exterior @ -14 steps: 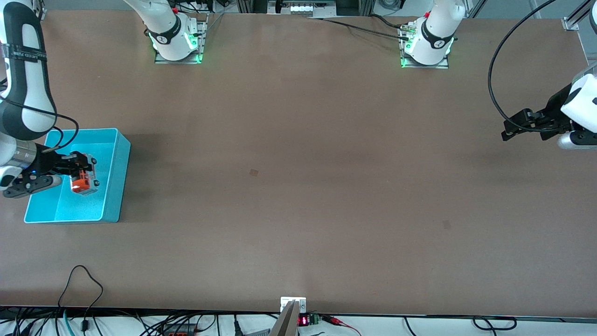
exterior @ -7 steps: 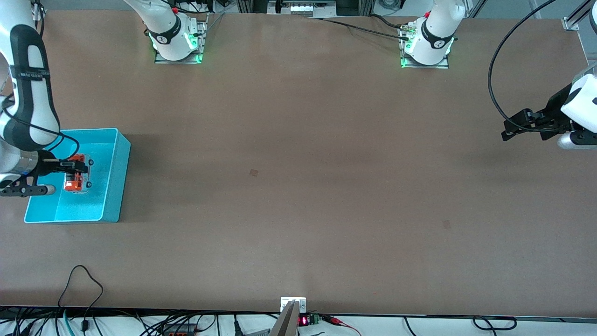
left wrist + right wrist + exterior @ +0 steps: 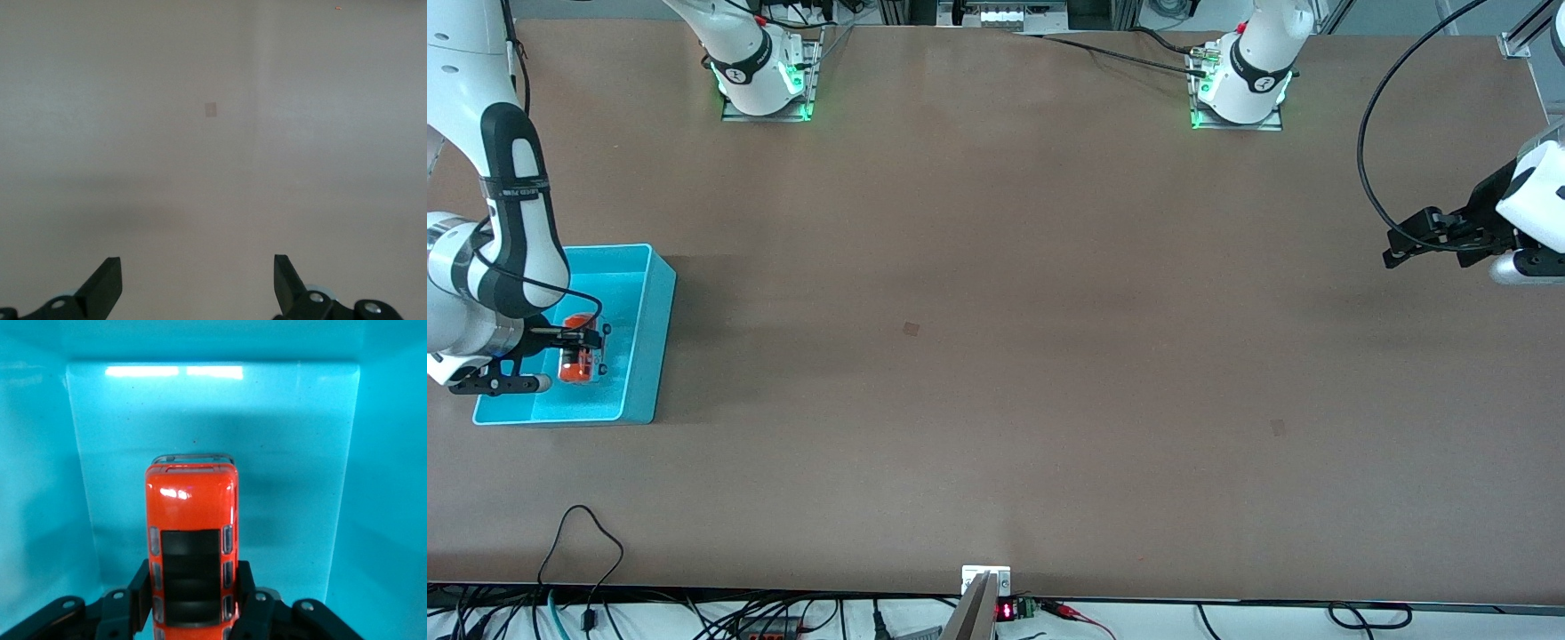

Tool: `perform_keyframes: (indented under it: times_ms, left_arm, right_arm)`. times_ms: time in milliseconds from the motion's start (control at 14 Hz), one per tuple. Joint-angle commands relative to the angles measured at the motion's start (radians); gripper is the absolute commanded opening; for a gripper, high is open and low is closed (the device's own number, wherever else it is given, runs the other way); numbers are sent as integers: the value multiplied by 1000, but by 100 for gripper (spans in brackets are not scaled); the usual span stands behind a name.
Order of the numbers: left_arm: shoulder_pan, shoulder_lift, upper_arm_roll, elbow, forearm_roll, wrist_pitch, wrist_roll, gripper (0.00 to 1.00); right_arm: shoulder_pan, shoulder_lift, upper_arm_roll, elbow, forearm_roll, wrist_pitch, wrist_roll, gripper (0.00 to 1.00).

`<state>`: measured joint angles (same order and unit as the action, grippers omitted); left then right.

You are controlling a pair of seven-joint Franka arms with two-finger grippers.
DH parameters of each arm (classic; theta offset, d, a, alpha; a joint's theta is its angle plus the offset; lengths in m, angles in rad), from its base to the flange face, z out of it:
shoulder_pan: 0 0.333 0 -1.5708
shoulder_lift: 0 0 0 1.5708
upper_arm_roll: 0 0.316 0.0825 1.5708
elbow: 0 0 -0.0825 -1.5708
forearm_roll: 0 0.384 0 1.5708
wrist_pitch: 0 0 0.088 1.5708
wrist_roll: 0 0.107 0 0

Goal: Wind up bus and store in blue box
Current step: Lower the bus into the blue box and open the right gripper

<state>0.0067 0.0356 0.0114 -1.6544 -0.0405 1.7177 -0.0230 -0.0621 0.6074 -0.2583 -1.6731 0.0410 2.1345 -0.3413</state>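
The small orange-red toy bus [image 3: 580, 360] with dark roof windows sits inside the light cyan-blue open-topped plastic box [image 3: 640, 356], which stands on the brown counter [image 3: 996, 356] at the right arm's end, at about nine o'clock in the front view. The right gripper [image 3: 585, 336] reaches down into the blue box and is clenched on the bus: in the right wrist view its two black fingers [image 3: 140, 590] press against both long sides of the bus [image 3: 192, 553], at the end nearest the wrist, while the rest of the orange roof sticks out past the fingertips toward the box's end wall [image 3: 213, 420]. Whether the wheels touch the box floor cannot be told. The bus lies in the half of the box nearer the front camera, its length running roughly along the box's long walls.

The left arm waits at its own end of the counter, near three o'clock in the front view. The left gripper [image 3: 1403, 242] hangs over bare counter, released, and the left wrist view shows its black fingertips [image 3: 107, 280] spread wide apart with only the plain surface [image 3: 213, 167] between them.
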Motion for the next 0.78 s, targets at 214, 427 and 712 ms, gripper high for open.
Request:
perform_keyframes:
  times_ms: [214,427,712]
  left_arm:
    - [2,-13,1,-2,21,-4,3,100]
    - [3,-13,2,-2,21,-6,3,100]
    - [3,-13,1,-2,21,-6,3,100]
  right_arm:
    - [-10,34,5,26,-18,-1,7,0]
    - [-10,38,5,26,-18,9,7,4]
    - [-10,52,5,26,-20,18,5,6]
